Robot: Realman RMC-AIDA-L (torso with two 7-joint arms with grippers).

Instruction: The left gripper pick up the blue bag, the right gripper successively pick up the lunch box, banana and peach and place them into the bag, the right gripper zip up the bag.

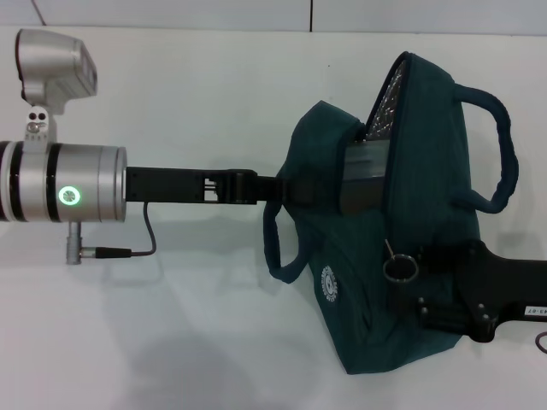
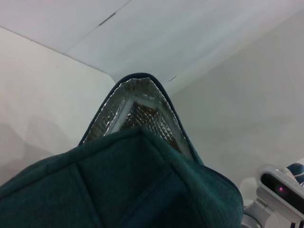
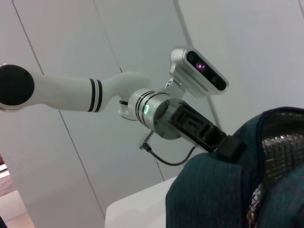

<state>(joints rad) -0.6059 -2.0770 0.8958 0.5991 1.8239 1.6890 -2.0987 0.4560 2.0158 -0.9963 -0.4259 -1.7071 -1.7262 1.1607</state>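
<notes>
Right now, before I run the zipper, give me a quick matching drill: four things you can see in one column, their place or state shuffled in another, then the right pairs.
Things:
1. left gripper
2. right gripper
3. blue bag
4. zipper pull ring

Places or states:
A. top gaping, silver foil lining showing
B. clamped on the bag's near edge, arm with the green lit ring
C. hanging on the bag's side, just off the right claw
D. against the bag's side near the ring, fingers not clear

Pairs: 1-B, 2-D, 3-A, 4-C
</notes>
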